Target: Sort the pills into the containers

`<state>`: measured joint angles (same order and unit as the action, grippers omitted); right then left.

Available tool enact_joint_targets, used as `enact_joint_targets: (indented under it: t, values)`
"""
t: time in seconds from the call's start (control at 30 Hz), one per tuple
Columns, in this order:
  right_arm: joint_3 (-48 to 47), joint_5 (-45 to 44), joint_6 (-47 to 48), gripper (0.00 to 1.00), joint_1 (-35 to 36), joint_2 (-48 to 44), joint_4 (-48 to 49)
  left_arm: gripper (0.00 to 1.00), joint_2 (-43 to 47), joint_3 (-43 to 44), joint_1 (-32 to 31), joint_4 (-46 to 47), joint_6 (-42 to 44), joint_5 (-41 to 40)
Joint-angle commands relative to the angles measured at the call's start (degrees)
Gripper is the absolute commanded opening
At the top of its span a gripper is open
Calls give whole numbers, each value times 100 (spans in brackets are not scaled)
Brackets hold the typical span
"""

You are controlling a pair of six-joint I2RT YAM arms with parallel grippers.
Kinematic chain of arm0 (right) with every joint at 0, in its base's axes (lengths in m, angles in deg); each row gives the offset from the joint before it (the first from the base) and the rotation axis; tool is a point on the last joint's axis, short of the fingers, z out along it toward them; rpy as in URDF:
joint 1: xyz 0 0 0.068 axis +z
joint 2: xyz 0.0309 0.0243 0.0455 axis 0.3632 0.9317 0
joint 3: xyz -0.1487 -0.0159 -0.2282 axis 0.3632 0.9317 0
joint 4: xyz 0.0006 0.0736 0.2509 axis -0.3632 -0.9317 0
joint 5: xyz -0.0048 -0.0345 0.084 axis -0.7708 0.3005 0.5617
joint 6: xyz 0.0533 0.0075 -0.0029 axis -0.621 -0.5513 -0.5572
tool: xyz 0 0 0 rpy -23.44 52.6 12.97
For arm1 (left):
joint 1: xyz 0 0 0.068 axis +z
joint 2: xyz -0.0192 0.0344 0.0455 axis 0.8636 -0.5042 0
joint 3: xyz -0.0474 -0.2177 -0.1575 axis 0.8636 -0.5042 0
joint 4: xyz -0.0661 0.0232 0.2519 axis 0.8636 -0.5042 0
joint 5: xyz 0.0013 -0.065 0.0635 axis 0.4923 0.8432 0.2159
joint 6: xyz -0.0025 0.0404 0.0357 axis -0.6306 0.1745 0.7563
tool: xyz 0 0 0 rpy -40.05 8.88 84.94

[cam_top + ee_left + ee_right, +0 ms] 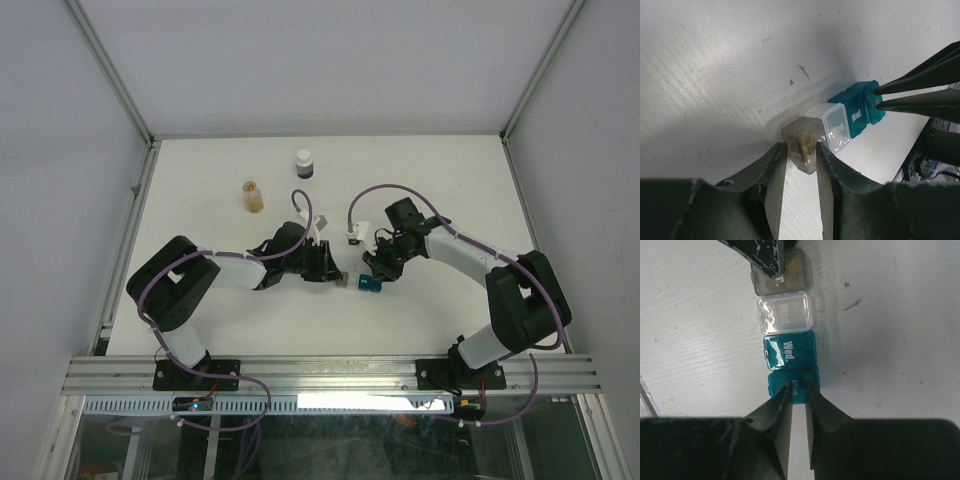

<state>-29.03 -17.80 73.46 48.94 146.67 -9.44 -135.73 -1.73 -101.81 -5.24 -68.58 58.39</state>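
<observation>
A row of tiny joined containers lies on the table: a grey-brown box [802, 139], a clear cell [836, 126] and two teal cells [789, 351]. My left gripper [801, 147] is shut on the grey-brown box [790, 275], one finger on each side. From the opposite end, my right gripper [798, 386] is part open at the end teal cell [812, 379]; its thin fingertips are over the lid. Both grippers meet at the table's middle, left gripper [335, 276] and right gripper [372, 277]. The pills show as an orange-tan mass in a small vial [255, 197] standing far left.
A white-capped dark bottle [304, 165] stands at the back of the table, right of the vial. Metal frame rails [130, 215] border the white table [450, 180] on both sides. Cables loop over both arms.
</observation>
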Motion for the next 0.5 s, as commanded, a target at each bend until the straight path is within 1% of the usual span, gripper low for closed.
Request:
enact_joint_targets:
  t: [0.0,0.17,0.3,0.4,0.47]
  values:
    - [-224,-33,-71,19,48,-443,141,30,-19,154,-76,-75,-29,17]
    - [-211,2,-34,19,95,-957,156,28,-33,148,-65,-101,-20,26]
    - [-75,106,101,18,101,-1175,122,27,-59,165,-70,-123,-11,44]
    - [182,-49,288,17,148,-991,152,27,-64,179,-64,-128,-10,35]
    - [278,-328,332,16,177,-578,167,27,-72,175,-70,-128,-11,43]
